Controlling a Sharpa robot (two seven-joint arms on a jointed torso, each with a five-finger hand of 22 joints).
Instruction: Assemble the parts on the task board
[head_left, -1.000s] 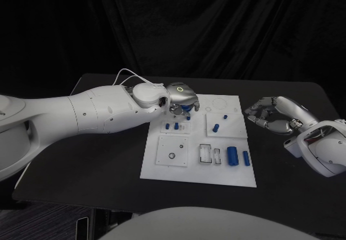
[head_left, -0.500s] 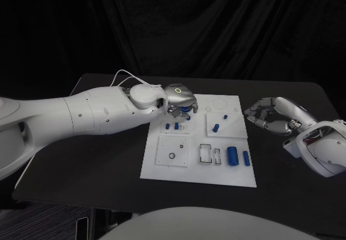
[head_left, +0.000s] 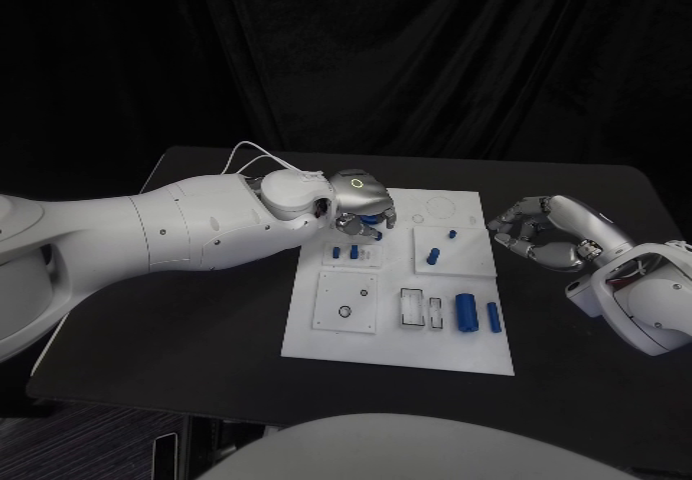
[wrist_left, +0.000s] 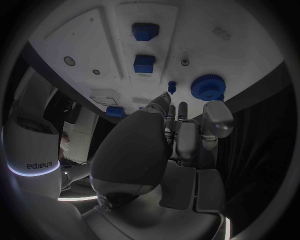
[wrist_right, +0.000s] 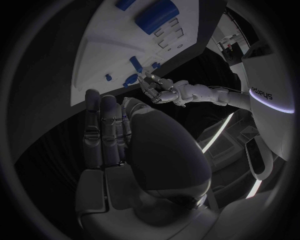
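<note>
Left hand over task board

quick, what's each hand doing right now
left hand: fingers over the task board, grip cannot be told
right hand: fingers curled, holding nothing

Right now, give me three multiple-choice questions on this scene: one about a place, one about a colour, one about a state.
1. Where is the right hand?
A. Over the middle of the board
B. Off the board, beside its right edge
C. Resting on the left arm

2. What colour is the gear by the left hand?
A. Red
B. Green
C. Blue

3. How is the biggest cylinder?
A. Lying on the board
B. Held in the right hand
C. Hanging off the board's edge

Answers:
1 B: the head view shows it above the black table, past the board's right edge.
2 C: the left wrist view shows it blue.
3 A: it lies flat on the board, and no hand touches it.
</note>
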